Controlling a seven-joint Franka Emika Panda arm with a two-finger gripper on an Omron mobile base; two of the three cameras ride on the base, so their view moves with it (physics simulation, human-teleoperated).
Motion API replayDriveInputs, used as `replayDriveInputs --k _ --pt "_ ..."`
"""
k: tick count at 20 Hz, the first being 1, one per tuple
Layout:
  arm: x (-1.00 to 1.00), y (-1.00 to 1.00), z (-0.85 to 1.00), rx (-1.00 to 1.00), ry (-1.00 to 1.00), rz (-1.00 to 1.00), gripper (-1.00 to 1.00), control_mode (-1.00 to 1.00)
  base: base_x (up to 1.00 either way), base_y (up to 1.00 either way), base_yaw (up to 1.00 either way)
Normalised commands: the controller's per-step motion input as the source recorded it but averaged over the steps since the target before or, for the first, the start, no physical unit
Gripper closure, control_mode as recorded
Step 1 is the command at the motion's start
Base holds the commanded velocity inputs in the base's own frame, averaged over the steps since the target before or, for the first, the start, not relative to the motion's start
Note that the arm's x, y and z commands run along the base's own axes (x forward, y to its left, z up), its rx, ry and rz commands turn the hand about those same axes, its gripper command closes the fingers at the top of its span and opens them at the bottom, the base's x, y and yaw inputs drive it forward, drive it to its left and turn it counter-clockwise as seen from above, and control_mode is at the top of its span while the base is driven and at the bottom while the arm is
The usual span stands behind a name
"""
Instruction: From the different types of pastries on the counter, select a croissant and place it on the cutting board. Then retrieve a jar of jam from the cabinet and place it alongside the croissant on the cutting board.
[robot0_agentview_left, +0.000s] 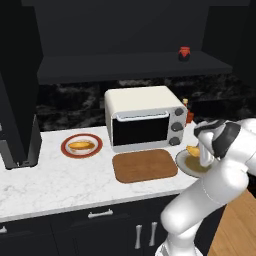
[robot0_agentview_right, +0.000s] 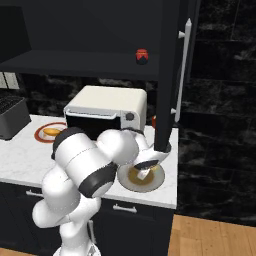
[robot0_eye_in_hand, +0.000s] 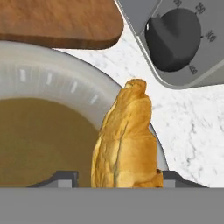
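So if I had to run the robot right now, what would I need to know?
Tool: its tips sit either side of the croissant; whether it's shut is unclear.
The croissant is at the white plate's rim, right of the cutting board.
The board is bare. The other pastry lies on the red-rimmed plate, left of the toaster oven.
The jar of jam is on the cabinet shelf.
Nothing is placed yet: first the croissant goes on the board, then the jam.

The arm (robot0_agentview_left: 210, 195) is showing glossy white, rounded shells, bulging at each segment like stacked capsules. Dark, near-black bands are ringing the joints (robot0_agentview_right: 97, 182) (one wide collar, edged in grey, is sitting at the wrist). The pincer (robot0_eye_in_hand: 116, 177) is ending in small dark grey fingertips (robot0_eye_in_hand: 63, 177).
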Motion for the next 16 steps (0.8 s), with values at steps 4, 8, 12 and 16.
replayDriveInputs --k 4,8,12,16 --pt "0.07 0.0 -0.18 0.0 -0.01 0.0 1.0 -1.0 0.0 0.0 0.0" --pt "0.0 0.0 0.0 0.0 -0.08 0.0 1.0 -1.0 0.0 0.0 0.0" --pt "-0.03 0.14 0.3 -0.05 -0.11 0.0 1.0 -1.0 0.0 0.0 0.0" --pt "-0.08 0.46 0.85 -0.17 -0.04 0.0 1.0 -1.0 0.0 0.0 0.0"
